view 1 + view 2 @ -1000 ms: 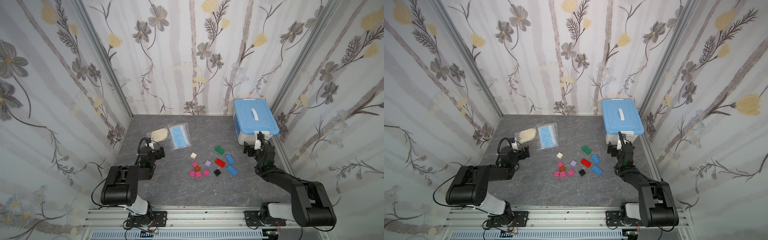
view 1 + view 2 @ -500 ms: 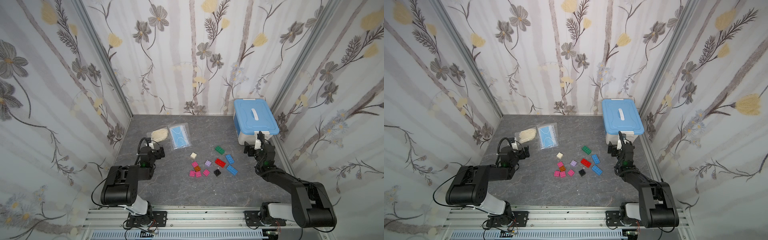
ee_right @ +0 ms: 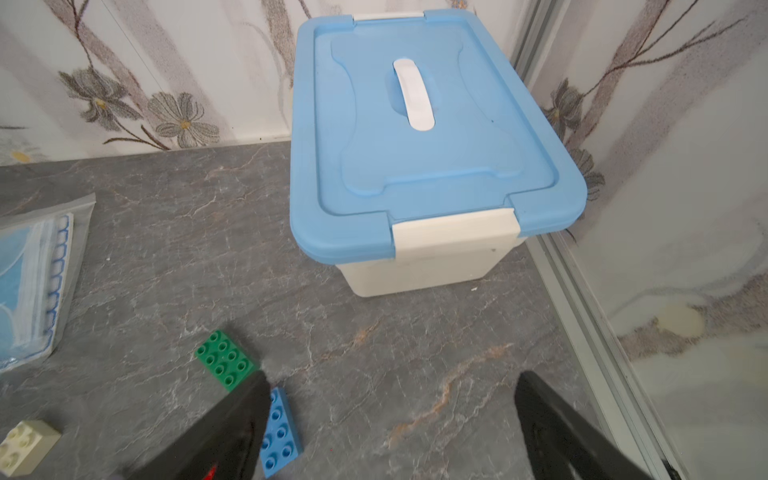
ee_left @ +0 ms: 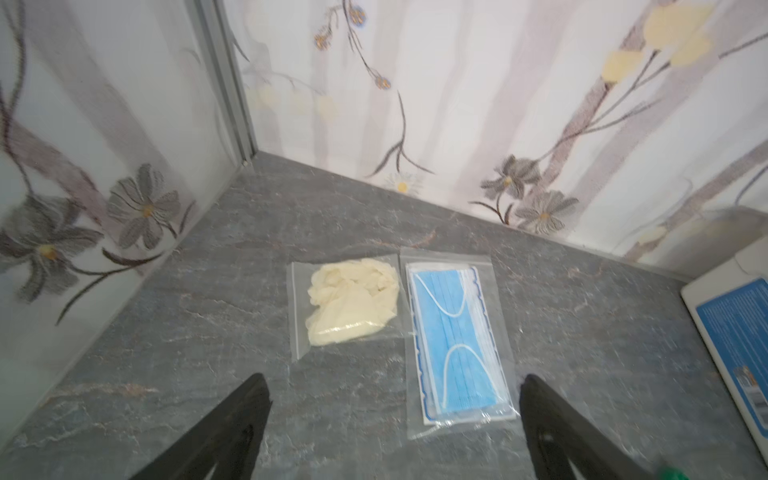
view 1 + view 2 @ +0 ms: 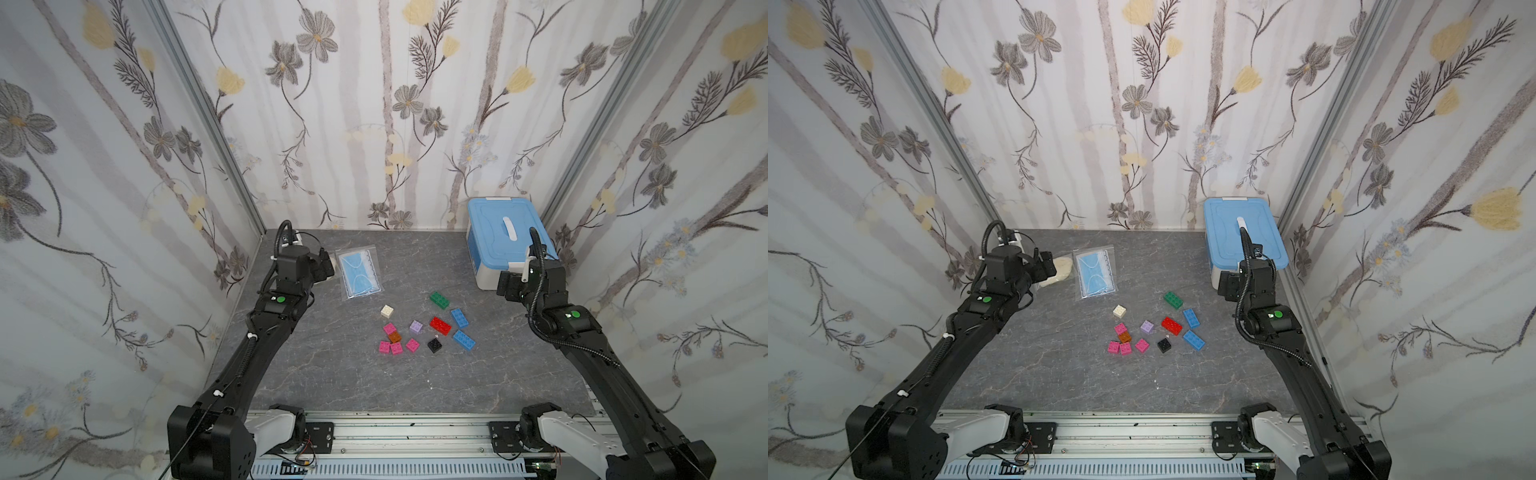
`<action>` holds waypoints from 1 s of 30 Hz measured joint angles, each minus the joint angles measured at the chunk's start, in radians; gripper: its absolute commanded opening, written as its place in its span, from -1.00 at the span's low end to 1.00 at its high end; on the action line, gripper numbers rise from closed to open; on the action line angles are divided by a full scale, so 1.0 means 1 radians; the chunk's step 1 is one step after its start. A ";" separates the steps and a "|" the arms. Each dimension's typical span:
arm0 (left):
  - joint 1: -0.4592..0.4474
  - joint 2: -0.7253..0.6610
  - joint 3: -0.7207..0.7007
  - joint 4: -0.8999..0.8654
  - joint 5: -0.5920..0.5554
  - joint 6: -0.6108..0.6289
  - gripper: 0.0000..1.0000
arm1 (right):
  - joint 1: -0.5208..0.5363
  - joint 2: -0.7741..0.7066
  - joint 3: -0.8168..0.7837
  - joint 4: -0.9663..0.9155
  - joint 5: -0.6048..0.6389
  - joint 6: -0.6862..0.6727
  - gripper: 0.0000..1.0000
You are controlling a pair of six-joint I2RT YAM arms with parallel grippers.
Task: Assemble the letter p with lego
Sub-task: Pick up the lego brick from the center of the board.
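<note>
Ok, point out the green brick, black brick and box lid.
green brick (image 5: pixel 440 300), in a top view, studs.
black brick (image 5: pixel 434 345), in a top view, studs.
box lid (image 3: pixel 457 145), right wrist view, blue top.

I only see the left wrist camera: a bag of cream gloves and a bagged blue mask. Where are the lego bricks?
Observer: Scattered mid-table, nearer the robot's base than the clear bag with the blue mask; the long red studded brick lies among them.
Operator: Is the letter started?
Observer: No letter shape shows; the small black square brick lies alone, touching nothing.
Operator: What's the other hand doing?
Observer: The right gripper is open and empty, close to the long green studded brick.
</note>
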 measured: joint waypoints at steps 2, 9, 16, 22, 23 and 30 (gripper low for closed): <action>-0.078 0.047 0.061 -0.111 0.014 -0.018 0.90 | 0.004 -0.025 0.017 -0.090 0.002 0.028 0.87; -0.334 0.341 0.219 -0.399 0.047 -0.016 0.68 | 0.010 -0.094 0.036 -0.272 -0.014 0.066 0.86; -0.420 0.585 0.328 -0.464 0.067 0.039 0.49 | 0.009 -0.076 0.046 -0.337 -0.026 0.058 0.83; -0.426 0.703 0.380 -0.462 0.081 0.076 0.38 | 0.009 -0.048 0.046 -0.360 -0.041 0.041 0.77; -0.425 0.722 0.385 -0.460 0.081 0.078 0.37 | 0.009 -0.044 0.046 -0.364 -0.043 0.039 0.77; -0.426 0.790 0.391 -0.428 0.097 0.101 0.25 | 0.009 -0.024 0.043 -0.364 -0.053 0.032 0.76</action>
